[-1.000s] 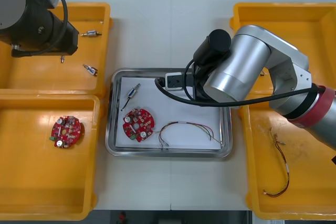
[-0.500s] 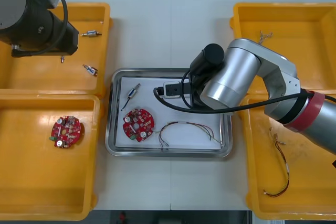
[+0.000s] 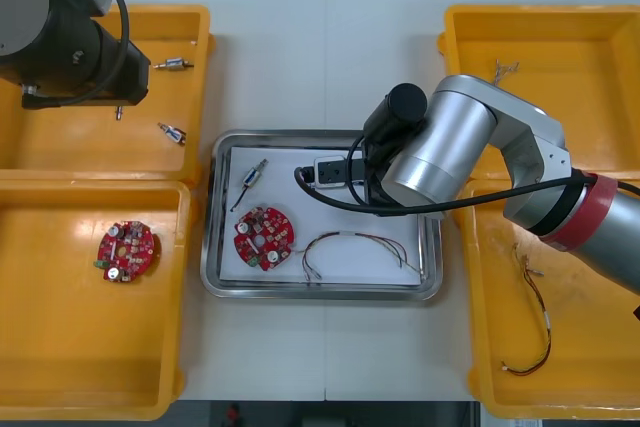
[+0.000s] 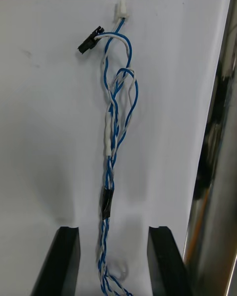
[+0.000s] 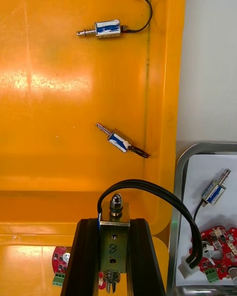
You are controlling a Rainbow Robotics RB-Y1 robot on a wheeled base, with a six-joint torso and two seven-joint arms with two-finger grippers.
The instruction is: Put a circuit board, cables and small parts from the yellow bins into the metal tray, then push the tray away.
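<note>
My right claw is open over the tray, with the blue and white cable inside it between the fingers. Left of the tray, my left claw grips a small metal part marked 8

Front cam sat high above arms, looked steeply down on table: four yellow bins, metal tray centred. Left wrist cam hovered over far left bin, close, caught tray corner plus circuit board edge, shared w/ front. Right wrist cam v. close inside tray, on blue-white cable, tray wall beside.
</note>
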